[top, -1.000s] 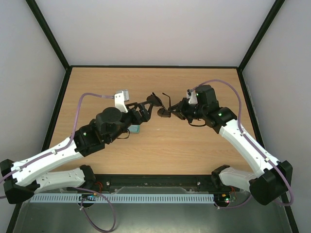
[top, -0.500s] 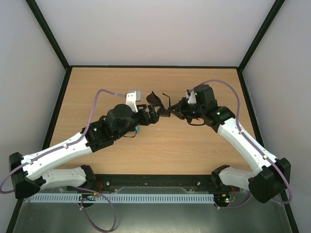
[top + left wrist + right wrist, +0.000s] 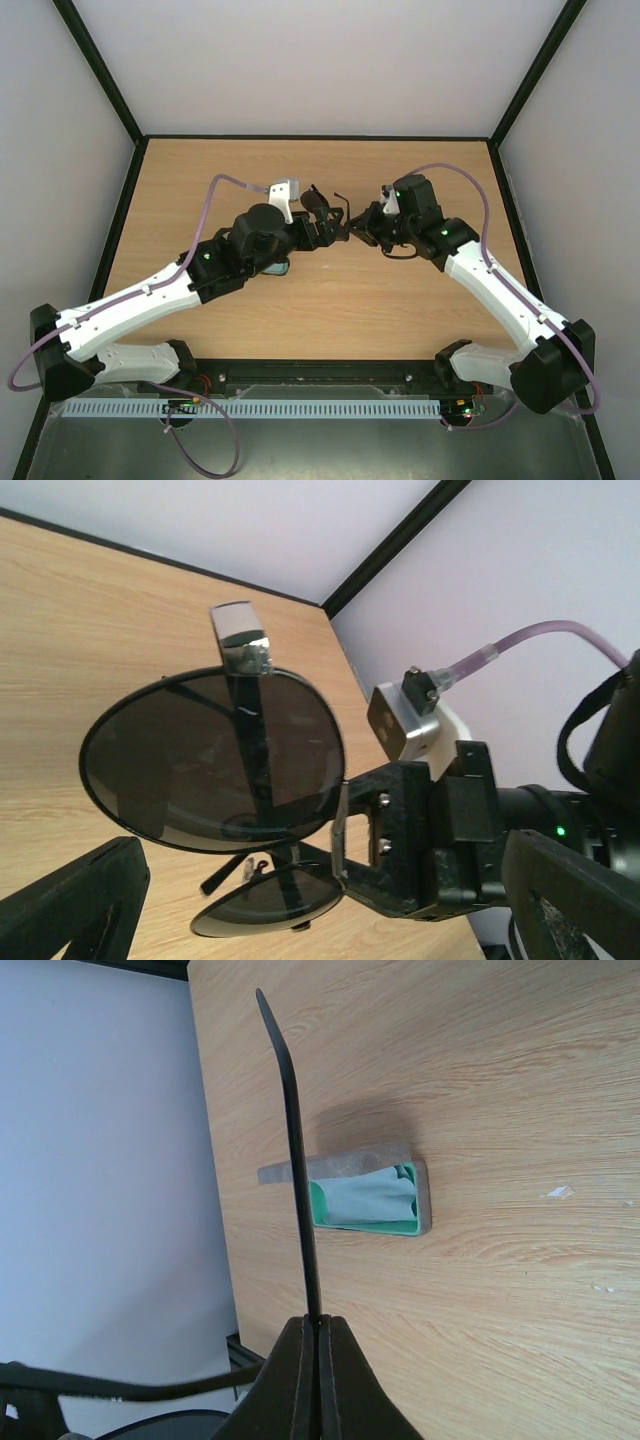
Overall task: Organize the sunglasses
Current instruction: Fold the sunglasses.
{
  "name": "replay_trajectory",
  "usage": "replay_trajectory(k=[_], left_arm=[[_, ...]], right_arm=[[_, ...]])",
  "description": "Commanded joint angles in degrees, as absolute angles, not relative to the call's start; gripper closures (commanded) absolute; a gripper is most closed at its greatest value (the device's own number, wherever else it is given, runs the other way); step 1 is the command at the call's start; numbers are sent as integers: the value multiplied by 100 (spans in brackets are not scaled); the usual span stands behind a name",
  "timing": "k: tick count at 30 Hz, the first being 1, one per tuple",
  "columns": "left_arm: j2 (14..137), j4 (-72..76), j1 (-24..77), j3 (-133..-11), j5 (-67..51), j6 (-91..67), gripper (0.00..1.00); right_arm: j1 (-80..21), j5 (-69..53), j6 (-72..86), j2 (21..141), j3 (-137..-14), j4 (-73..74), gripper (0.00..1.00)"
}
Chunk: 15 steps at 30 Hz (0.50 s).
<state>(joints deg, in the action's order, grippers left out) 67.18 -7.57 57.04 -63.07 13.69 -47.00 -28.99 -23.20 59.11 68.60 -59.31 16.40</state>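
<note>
The sunglasses [image 3: 215, 760] are hanging in the air above the table [image 3: 400, 300], over its far half and about midway between the left and right edges, with no part of them touching the wood. The right gripper [image 3: 314, 1325] is pinching them: in the right wrist view its two fingers are pressing together on one slim temple arm [image 3: 295, 1160], which is sticking out straight from the fingertips as a thin dark strip. In the left wrist view the same gripper is showing just beside the lower lens, gripping the frame's side, while the two dark rounded lenses are facing that camera, one above the other. The left gripper [image 3: 328, 230] is reaching in from the left with its jaws spread wide; its dark fingers [image 3: 80, 900] are standing apart at the bottom corners of its own view, on either side of the sunglasses and holding nothing. Whether they are touching the frame I cannot tell. The grey case [image 3: 370, 1200] is lying open on the table nearer the left edge, partly hidden under the left arm in the top view, its green lining showing and a pale cloth [image 3: 372, 1196] lying inside it.
</note>
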Motion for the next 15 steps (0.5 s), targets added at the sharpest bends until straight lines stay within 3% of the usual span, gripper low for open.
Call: replay_trajectory(k=[1, 15], left_arm=[[6768, -1015, 5652, -6494, 1327, -4755, 0], [6265, -758, 5139, -6073, 940, -4834, 1]], right_arm=[[-2950, -2250, 5818, 6830, -6082, 1774, 99], [-2985, -2506, 5793, 6763, -6153, 1838, 99]])
